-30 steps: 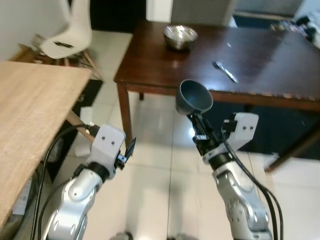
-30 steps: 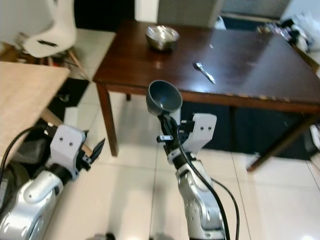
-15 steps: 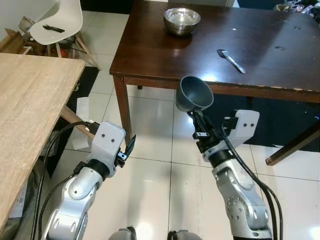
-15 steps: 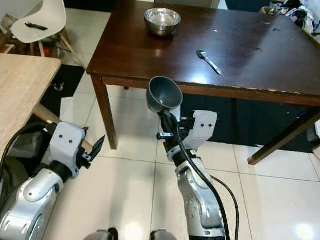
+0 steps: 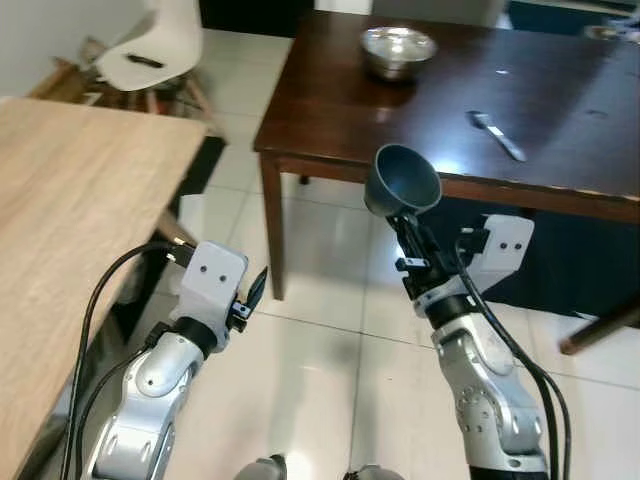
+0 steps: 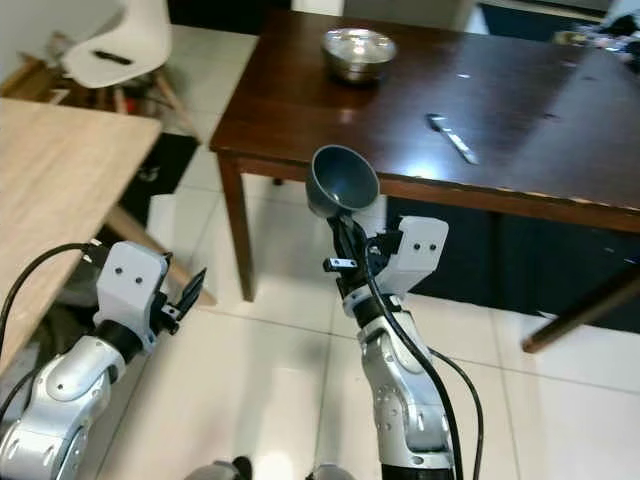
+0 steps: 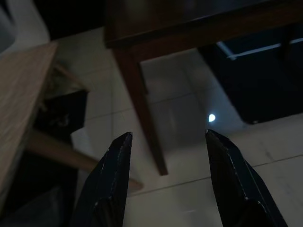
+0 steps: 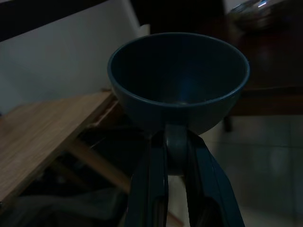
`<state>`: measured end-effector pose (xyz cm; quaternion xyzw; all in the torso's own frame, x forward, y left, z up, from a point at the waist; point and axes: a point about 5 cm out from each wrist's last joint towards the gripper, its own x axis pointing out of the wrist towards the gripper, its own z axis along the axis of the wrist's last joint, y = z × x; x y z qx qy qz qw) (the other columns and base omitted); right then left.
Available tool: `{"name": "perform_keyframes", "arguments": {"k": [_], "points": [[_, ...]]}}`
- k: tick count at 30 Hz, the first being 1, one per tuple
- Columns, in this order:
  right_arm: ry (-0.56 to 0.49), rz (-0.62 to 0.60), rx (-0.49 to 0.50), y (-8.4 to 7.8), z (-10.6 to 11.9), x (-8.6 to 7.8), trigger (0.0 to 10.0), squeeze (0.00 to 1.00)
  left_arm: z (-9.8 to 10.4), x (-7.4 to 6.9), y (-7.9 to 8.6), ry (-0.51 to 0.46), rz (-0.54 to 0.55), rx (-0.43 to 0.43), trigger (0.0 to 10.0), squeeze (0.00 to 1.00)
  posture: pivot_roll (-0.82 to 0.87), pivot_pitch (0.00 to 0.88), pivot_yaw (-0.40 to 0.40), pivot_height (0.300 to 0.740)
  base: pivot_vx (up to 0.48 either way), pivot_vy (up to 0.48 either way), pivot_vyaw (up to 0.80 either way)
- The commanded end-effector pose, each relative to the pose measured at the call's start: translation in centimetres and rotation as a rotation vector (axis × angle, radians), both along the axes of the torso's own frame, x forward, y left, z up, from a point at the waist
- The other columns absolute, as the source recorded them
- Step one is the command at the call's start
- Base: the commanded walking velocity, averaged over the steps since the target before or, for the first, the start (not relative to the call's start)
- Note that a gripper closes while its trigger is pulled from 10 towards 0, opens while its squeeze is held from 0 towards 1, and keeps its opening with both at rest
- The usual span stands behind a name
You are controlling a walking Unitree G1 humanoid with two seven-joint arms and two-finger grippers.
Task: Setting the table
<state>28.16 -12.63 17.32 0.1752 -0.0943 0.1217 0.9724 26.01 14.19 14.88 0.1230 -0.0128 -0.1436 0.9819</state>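
The right pincer [image 5: 408,232] grips the cup [image 5: 402,182] by its handle; stiff, light and breakable, it needs steady carrying. The left pincer [image 7: 165,182] hangs open.

Arms: silver, jointed | wrist housings: white, boxy – two dark screws seen | cables: black, looped | fingers: long, black

You have a dark grey-blue cup [image 6: 343,181], a dark brown tabletop [image 6: 520,110], a silver bowl [image 6: 359,52], a pale wood tabletop [image 5: 70,190], and a white-tiled floor [image 6: 270,370].
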Motion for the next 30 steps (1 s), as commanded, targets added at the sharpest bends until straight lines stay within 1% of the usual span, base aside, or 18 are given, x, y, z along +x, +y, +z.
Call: {"name": "perform_keyframes", "arguments": {"k": [1,15,24,30], "points": [[0.001,-0.022,0.007,-0.5,-0.1,0.1,10.0,0.00,-0.5,0.0,0.0,0.022,0.004,0.009,10.0,0.00,-0.05,0.043,0.032,0.740,0.000,0.000,0.78],[-0.004,-0.070,0.013,-1.7,0.2,0.6,10.0,0.00,-0.1,0.3,0.0,0.005,0.012,0.009,10.0,0.00,-0.05,0.043,0.036,0.740,0.000,0.000,0.78],[-0.004,-0.071,0.013,-1.8,0.1,0.7,10.0,0.00,0.4,0.3,0.1,-0.023,0.014,0.023,10.0,0.00,-0.05,0.041,0.036,0.740,0.000,0.000,0.77],[-0.007,-0.071,0.012,-1.8,0.1,0.8,10.0,0.00,0.5,0.4,0.1,-0.026,0.007,0.026,10.0,0.00,-0.04,0.034,0.039,0.740,0.000,0.000,0.77]]}}
